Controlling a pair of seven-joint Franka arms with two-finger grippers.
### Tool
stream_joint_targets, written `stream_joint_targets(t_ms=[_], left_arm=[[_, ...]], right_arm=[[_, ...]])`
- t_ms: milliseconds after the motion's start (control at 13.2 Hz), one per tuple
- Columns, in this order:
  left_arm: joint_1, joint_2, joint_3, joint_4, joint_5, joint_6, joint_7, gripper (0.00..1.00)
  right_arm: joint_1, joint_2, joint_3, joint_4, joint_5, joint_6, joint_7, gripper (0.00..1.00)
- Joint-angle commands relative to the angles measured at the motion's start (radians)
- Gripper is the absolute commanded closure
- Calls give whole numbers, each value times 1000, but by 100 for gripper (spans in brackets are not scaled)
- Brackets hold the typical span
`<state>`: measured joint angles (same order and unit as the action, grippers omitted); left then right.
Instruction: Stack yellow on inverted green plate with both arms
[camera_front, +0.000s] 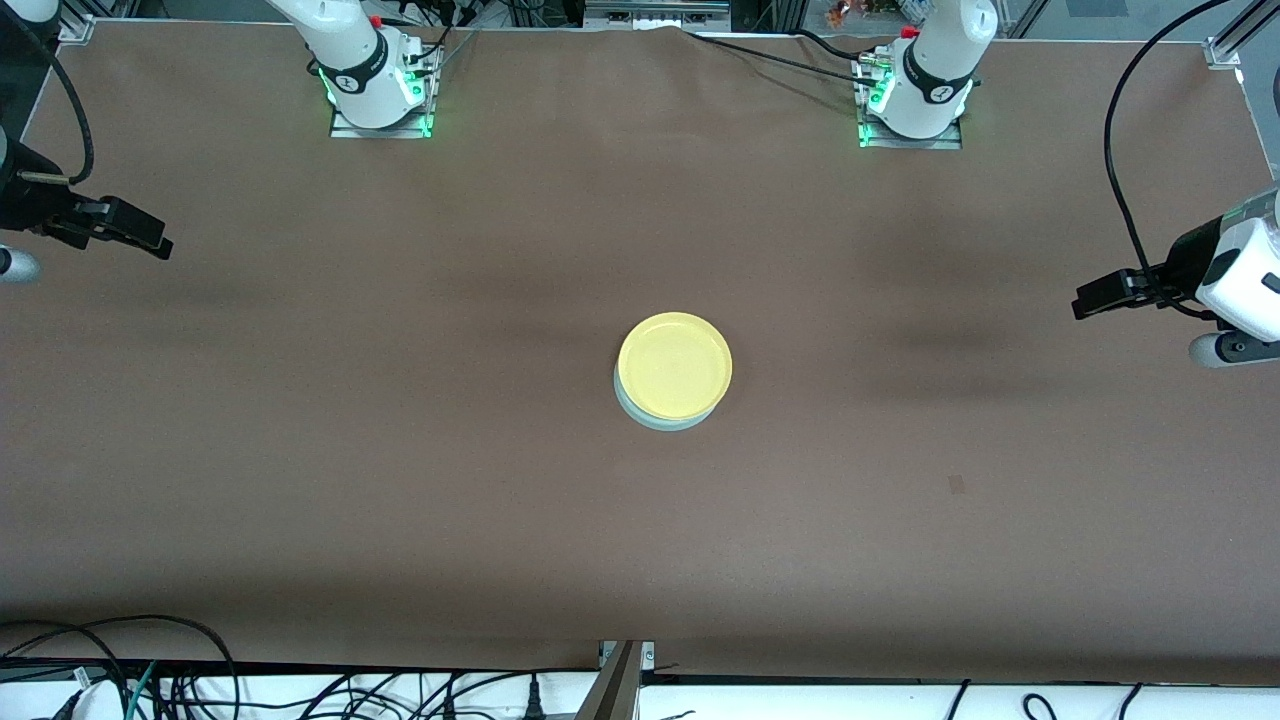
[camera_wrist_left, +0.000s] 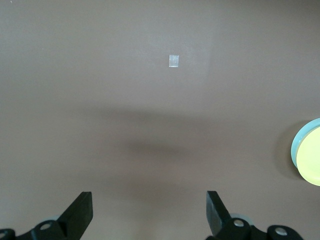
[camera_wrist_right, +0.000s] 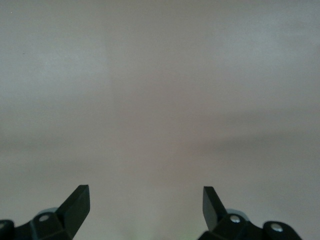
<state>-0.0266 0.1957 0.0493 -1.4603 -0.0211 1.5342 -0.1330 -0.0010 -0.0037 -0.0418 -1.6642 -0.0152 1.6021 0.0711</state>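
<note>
Judging by how things lie, the stacking looks done: the yellow sits upright on the green plate, whose pale rim peeks out along the side nearer the front camera, at the middle of the surface. No next move seems called for beyond a check that the yellow rests level and centred. The left claw hangs over the edge at the left arm's end, fingers apart and empty, well apart from the stack. The right claw hangs over the edge at the right arm's end, fingers likewise apart and empty. The left arm waits while the right arm moves.
</note>
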Motion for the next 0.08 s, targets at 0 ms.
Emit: stream_joint_targets(t_ms=[0], left_arm=[[5, 11, -2, 28, -23, -9, 18, 0]], right_arm=[[-22, -27, 31, -28, -8, -1, -5, 0]])
